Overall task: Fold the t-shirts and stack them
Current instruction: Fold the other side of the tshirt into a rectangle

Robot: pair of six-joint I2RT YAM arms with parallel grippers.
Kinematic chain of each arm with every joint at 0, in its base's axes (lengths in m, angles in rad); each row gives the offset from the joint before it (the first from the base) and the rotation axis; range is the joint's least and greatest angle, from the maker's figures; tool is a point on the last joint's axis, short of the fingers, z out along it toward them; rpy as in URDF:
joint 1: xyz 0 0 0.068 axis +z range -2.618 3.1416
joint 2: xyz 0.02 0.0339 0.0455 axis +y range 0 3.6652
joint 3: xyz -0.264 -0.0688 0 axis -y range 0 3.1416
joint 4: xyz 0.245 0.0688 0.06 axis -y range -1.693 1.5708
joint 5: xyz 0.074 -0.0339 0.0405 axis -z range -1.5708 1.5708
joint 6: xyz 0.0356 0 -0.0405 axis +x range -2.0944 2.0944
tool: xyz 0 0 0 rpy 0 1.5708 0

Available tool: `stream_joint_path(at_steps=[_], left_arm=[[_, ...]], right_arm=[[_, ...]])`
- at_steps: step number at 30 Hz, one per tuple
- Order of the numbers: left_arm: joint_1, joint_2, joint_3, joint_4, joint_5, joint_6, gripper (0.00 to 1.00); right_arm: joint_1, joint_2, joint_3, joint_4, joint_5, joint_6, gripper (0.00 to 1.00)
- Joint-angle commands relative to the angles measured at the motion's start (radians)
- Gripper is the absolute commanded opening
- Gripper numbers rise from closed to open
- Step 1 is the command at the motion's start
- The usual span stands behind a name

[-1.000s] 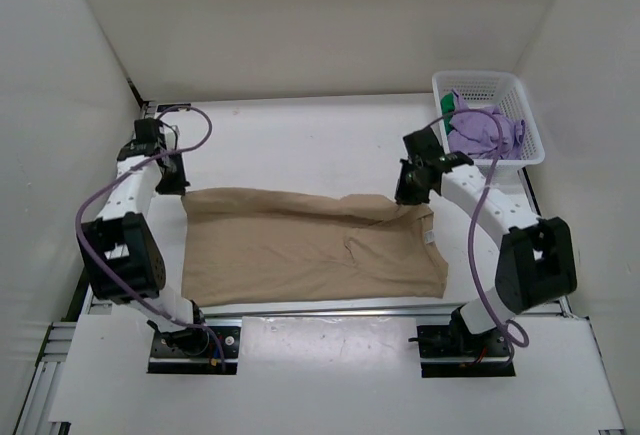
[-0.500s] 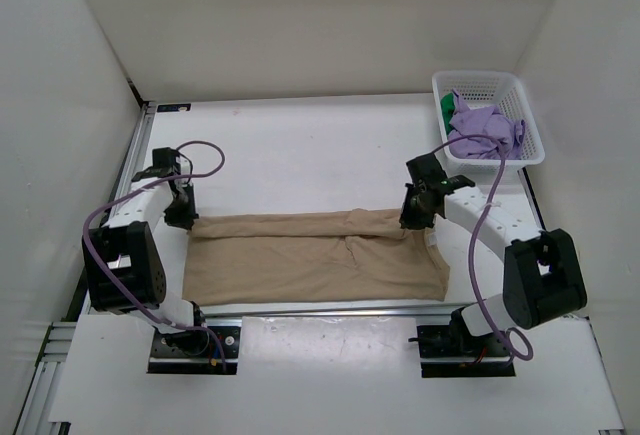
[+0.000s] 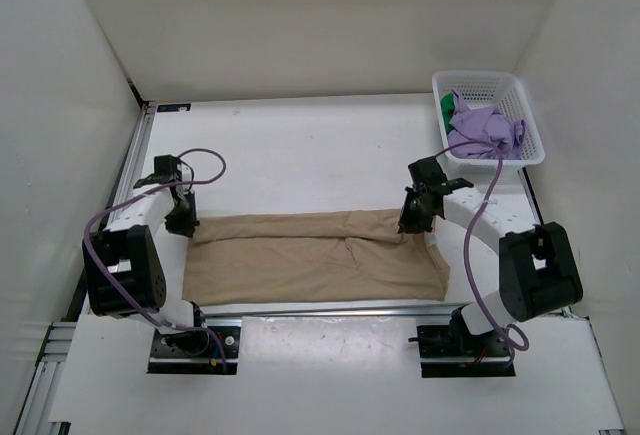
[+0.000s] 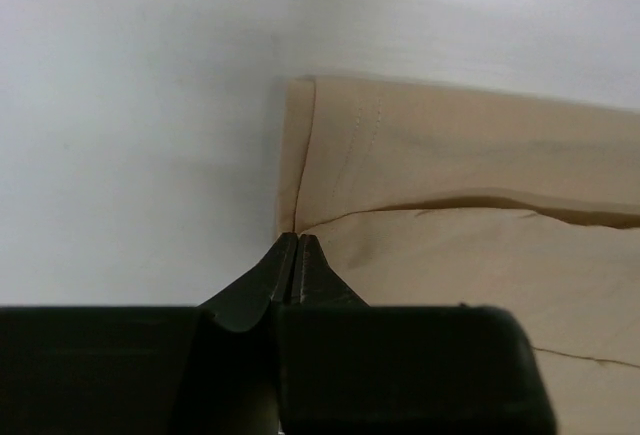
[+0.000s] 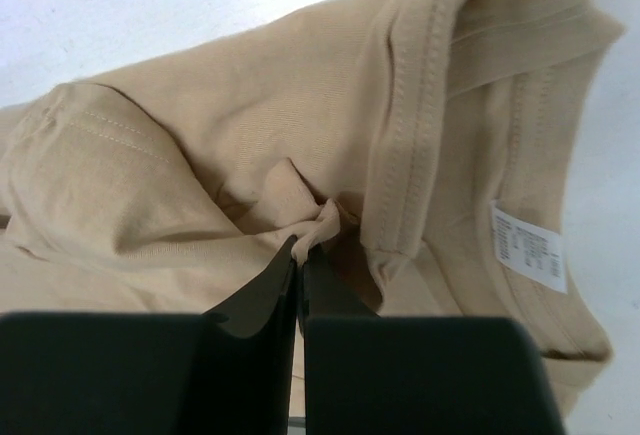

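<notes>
Jaws on both arms clamp the tan t-shirt (image 3: 310,255) lying on the tabletop (image 3: 300,145); white collar label (image 5: 527,245), print illegible.

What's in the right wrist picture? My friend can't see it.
Black jaws are pinched shut on a bunched fold of a tan t-shirt lying on a white table. The shirt's ribbed collar and a small white label are to the right.

On my feed, the tan t-shirt (image 3: 300,260) is soft, matt knit cloth with a ribbed collar and stitched hems; the table (image 3: 300,145) looks smooth, matt white; the basket (image 3: 525,158) is white plastic lattice.
</notes>
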Motion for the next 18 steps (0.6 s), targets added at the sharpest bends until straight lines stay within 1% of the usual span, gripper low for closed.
stream_joint_path(at_steps=[1,3,5,8,10,12,14,15,16,18], left_arm=[[-0.005,-0.054,-0.047,-0.001,0.003,0.000,0.13],[-0.005,-0.074,-0.060,-0.001,0.014,0.000,0.17],[-0.005,-0.089,-0.085,-0.001,0.014,0.000,0.17],[-0.005,-0.144,-0.139,-0.001,0.014,0.000,0.20],[-0.005,-0.192,-0.186,-0.001,-0.021,0.000,0.23],[-0.005,-0.204,-0.195,-0.001,-0.064,0.000,0.33],[0.029,-0.195,-0.168,-0.001,-0.078,0.000,0.46],[0.041,-0.151,-0.139,-0.001,-0.091,0.000,0.55],[0.053,-0.123,-0.063,-0.001,-0.104,0.000,0.56],[0.066,-0.067,0.025,-0.001,-0.127,0.000,0.58]], right_arm=[[-0.002,0.028,-0.042,0.036,-0.072,-0.003,0.00],[-0.002,0.054,-0.051,0.052,-0.082,-0.003,0.00],[-0.002,0.065,-0.051,0.052,-0.070,-0.003,0.00],[-0.002,0.065,-0.060,0.061,-0.069,-0.014,0.00],[-0.002,0.065,-0.071,0.061,-0.060,-0.014,0.00],[-0.002,0.065,-0.080,0.082,-0.060,-0.023,0.01],[-0.002,0.074,-0.080,0.083,-0.069,-0.023,0.03],[-0.002,0.074,-0.080,0.092,-0.069,-0.023,0.05],[-0.002,0.083,-0.080,0.092,-0.069,-0.023,0.06],[-0.002,0.084,-0.080,0.092,-0.069,-0.032,0.09]])
